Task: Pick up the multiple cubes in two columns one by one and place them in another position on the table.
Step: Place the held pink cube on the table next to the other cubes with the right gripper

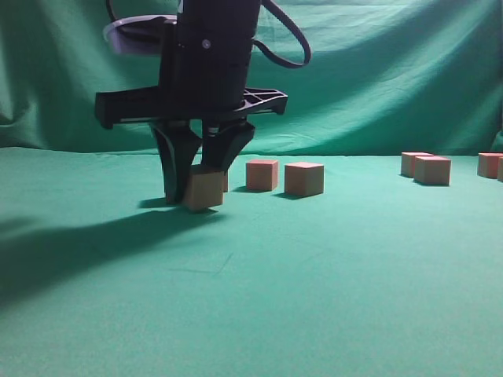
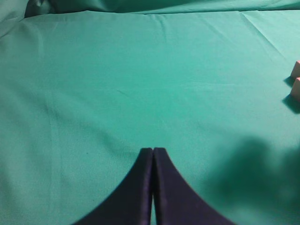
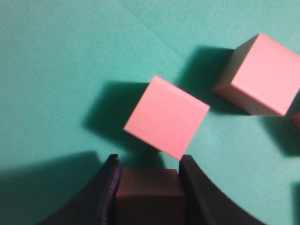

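Observation:
My right gripper (image 1: 196,196) hangs straight down over the table (image 1: 251,298) and is shut on one salmon-pink cube (image 1: 203,190), which sits at or just above the cloth. In the right wrist view that cube (image 3: 147,187) lies dark between the two fingers of the gripper (image 3: 147,161). Just ahead of it are two more cubes (image 3: 166,117) (image 3: 258,75) on the cloth. From outside, these neighbours (image 1: 262,174) (image 1: 304,179) stand right of the gripper. My left gripper (image 2: 153,150) is shut and empty over bare cloth.
Several other cubes (image 1: 433,170) (image 1: 489,165) stand at the far right of the table. Two cubes (image 2: 296,88) show at the right edge of the left wrist view. A draped green backdrop (image 1: 377,71) rises behind the table.

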Tool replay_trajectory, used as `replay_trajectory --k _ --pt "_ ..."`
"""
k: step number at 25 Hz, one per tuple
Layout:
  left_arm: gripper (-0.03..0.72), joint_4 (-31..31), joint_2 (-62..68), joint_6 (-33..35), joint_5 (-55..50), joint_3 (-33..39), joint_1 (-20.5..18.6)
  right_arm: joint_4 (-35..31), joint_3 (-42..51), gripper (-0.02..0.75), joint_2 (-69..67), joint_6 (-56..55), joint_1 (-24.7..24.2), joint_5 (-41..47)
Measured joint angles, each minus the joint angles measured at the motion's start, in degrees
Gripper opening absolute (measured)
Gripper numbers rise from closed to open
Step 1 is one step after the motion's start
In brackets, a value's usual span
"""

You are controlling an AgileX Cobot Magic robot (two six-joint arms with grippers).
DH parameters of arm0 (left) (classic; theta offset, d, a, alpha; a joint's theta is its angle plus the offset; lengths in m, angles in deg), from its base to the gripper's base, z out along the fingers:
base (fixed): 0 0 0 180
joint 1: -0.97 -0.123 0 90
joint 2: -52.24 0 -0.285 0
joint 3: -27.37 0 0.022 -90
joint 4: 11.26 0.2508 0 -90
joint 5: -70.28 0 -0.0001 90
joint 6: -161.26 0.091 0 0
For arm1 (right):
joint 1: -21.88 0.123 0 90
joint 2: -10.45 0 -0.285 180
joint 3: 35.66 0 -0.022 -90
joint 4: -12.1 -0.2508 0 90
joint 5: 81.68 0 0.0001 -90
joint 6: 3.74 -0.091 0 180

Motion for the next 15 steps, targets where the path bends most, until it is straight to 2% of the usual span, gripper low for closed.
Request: replay_trajectory --k 15 --pt "0.000 0.00 0.00 0.00 0.00 0.00 0.00 -0.87 -0.14 0.271 -0.12 -1.65 -0.38 -0.24"
